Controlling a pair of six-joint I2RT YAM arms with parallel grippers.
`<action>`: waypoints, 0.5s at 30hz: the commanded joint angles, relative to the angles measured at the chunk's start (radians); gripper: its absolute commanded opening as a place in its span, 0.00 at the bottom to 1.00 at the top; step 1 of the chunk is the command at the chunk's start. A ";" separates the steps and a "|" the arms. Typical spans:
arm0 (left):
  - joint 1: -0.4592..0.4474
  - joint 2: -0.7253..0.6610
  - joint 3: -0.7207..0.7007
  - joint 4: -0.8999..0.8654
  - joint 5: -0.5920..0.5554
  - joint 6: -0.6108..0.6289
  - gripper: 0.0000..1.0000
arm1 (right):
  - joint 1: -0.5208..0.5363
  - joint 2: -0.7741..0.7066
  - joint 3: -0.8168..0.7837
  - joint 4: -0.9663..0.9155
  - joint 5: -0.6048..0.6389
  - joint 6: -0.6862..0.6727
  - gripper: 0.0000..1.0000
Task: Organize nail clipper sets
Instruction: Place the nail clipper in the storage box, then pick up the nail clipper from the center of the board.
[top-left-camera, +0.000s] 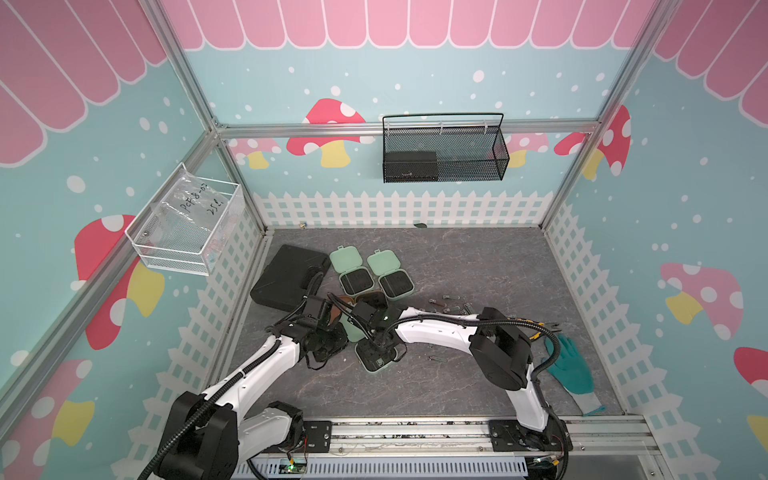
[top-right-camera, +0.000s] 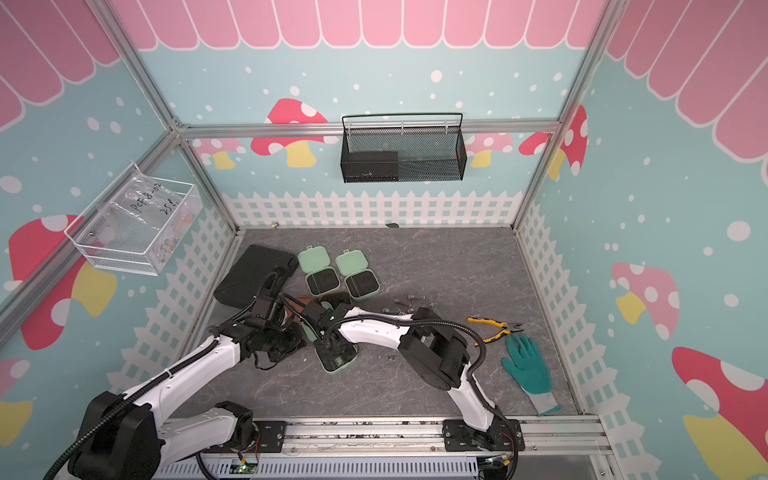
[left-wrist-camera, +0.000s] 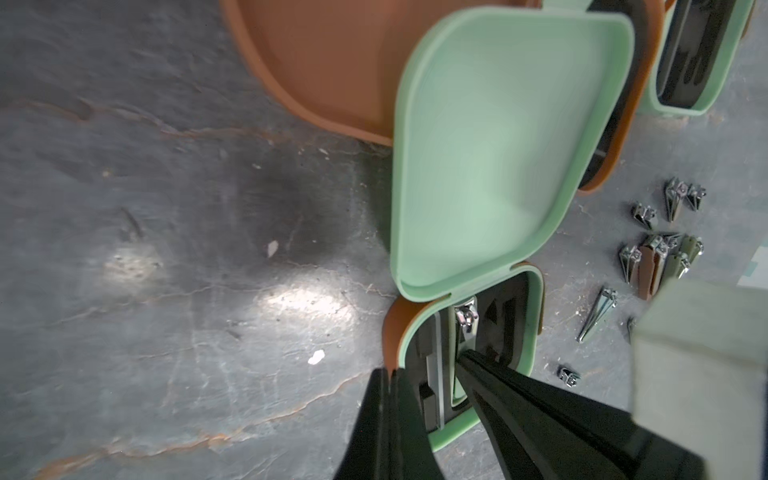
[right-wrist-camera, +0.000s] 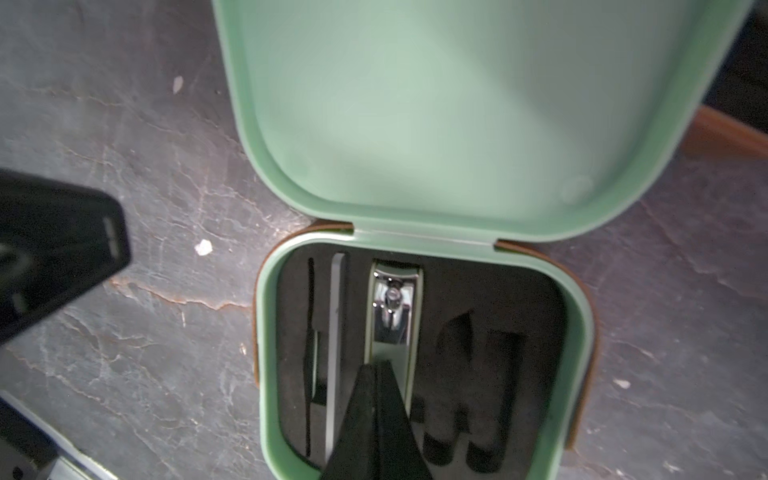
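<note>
Mushroom walls — grey marbled flr

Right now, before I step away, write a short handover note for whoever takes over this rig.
Left gripper: jaws shut, empty, beside the front mint case.
Right gripper: jaws shut, tip at the clipper in that case's middle slot.
Done: clipper and a thin tool seated there.
Left: two slots there bare; loose clippers on the table; rear mint cases and brown case open.
</note>
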 joint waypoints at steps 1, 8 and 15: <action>-0.035 0.022 -0.006 0.078 0.035 -0.036 0.00 | -0.033 -0.125 -0.011 -0.020 0.085 -0.004 0.04; -0.074 0.091 -0.003 0.120 0.031 -0.080 0.00 | -0.095 -0.269 -0.084 0.005 0.096 -0.037 0.06; -0.118 0.182 -0.006 0.138 0.026 -0.106 0.00 | -0.167 -0.374 -0.227 0.063 0.076 -0.031 0.19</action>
